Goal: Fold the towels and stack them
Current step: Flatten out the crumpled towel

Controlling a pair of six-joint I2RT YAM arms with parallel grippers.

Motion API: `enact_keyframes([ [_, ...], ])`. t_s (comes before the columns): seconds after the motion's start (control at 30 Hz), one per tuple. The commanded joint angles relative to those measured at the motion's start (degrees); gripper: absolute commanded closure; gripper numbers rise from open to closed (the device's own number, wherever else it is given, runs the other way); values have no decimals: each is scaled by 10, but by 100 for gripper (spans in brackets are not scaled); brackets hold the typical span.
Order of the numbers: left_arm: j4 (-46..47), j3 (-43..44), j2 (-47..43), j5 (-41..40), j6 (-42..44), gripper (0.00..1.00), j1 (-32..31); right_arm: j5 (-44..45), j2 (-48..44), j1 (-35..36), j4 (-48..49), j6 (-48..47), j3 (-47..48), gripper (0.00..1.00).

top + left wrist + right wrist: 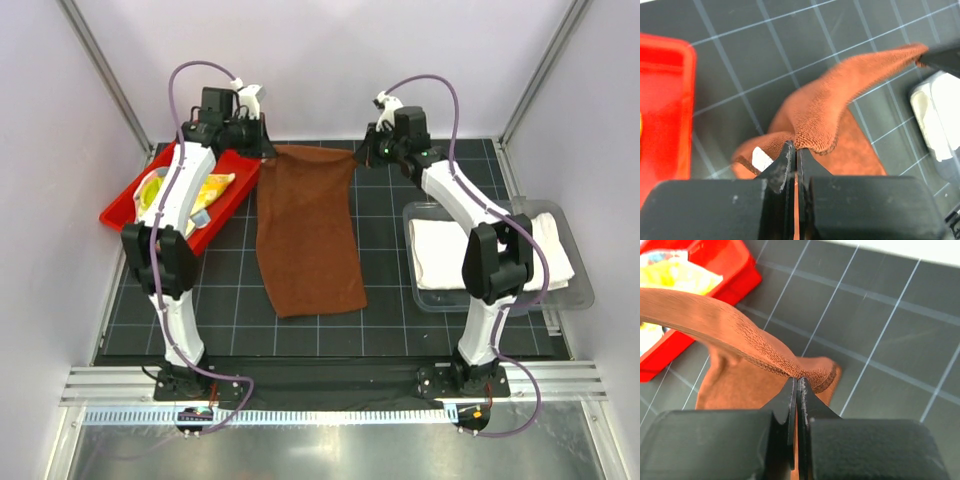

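Note:
The brown towel (pixel 308 235) hangs stretched between my two grippers at the back of the mat, its lower part lying on the mat. My left gripper (pixel 266 150) is shut on its far left corner; in the left wrist view (pixel 796 150) the cloth (pixel 830 110) runs from the closed jaws. My right gripper (pixel 362 152) is shut on the far right corner, seen in the right wrist view (pixel 797 382) with the cloth (pixel 740 340). A folded white towel (pixel 440 250) lies in the clear bin (pixel 585 290). The yellow-green towel (pixel 205 190) lies in the red tray (pixel 120 212).
The red tray also shows in the left wrist view (pixel 665 100) and in the right wrist view (pixel 735 265). The black gridded mat (pixel 400 320) covers the table. White walls and metal posts enclose the back and sides.

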Motion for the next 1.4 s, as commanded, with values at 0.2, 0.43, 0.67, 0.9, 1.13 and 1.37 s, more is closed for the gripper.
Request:
enact_keyframes([
  [0.2,22,34,-82,60,14,100,-1,-19,-123,-6,-38,-43,56,99],
  [0.43,-56,-93,-335,142,68,100,-2,-121,-368,9,-127,-23,-60,99],
  [0.67,13,-177,-529,293,-46,100,-11,-197,-653,18,31,145,-209,99],
  [0.9,66,-95,-551,342,-167,100,-11,-180,-684,17,100,231,-194,99],
  [1.13,62,-79,-494,285,-189,100,-11,-111,-629,17,55,176,-152,99],
  [1.37,-28,-127,-372,133,-68,100,-11,-1,-491,16,2,36,-176,99],
])
